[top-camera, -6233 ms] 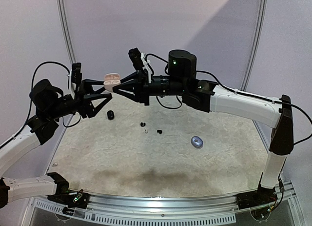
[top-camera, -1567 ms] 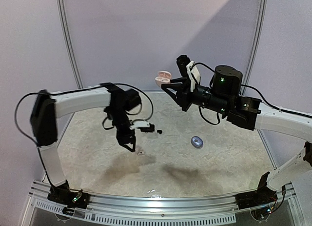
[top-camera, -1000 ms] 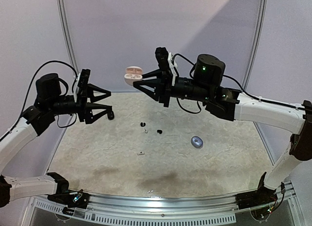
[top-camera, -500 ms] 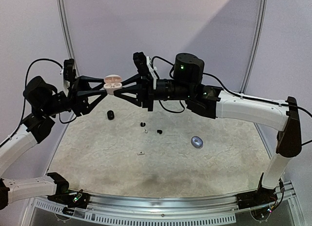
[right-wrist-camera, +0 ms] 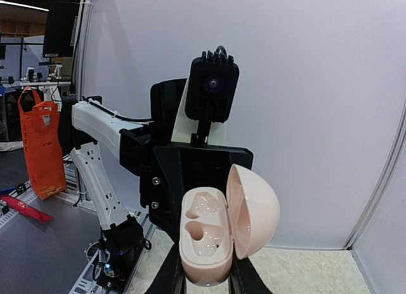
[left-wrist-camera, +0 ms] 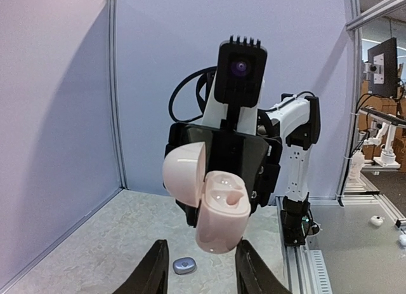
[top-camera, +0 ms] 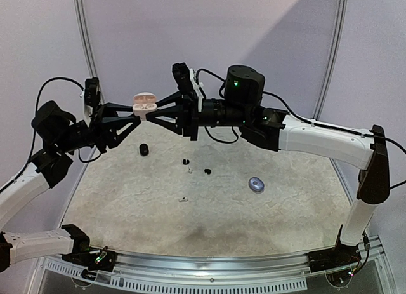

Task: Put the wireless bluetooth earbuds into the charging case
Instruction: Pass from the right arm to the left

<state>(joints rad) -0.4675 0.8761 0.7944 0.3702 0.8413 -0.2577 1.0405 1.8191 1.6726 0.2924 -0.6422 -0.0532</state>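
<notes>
**A:** Count, please.

**B:** We see two arms and two pincers, both raised and meeting tip to tip above the bench [top-camera: 254,224]. There are three cases. One pink case [top-camera: 144,102] is up in the air, lid open. One grey-blue case [top-camera: 256,183] is on the bench, well below the right pincer [top-camera: 152,110] and off toward that arm's base. One dark rounded case [top-camera: 144,149] is on the bench almost straight under the pincer tips.

**A:** Buds?

**B:** We count four loose ones, all on the bench below the right pincer's fingers and none near either pincer's tips. There are two black buds [top-camera: 185,160] [top-camera: 207,171]. There are also two whitish buds [top-camera: 189,169] [top-camera: 183,199]: the first sits between the black pair, the second lies apart, nearer the arm bases.

**A:** Right pincer state?

**B:** It's clenched on the pink case. In its wrist view both fingers pinch the lower body and the lid swings open to the side. Two sockets show inside. We can't say whether either holds a bud.

**A:** Left?

**B:** The left pincer [top-camera: 134,112] faces the right one head-on. In its wrist view the bottom end of the pink case sits just between its fingertips. One finger looks to be at the shell, and there's a gap on the other side. We can't tell if it's gripping or released, and we see nothing carried between its fingers.

**A:** Anything touching the bench cases?

**B:** No, both pincers are well above them.
</notes>
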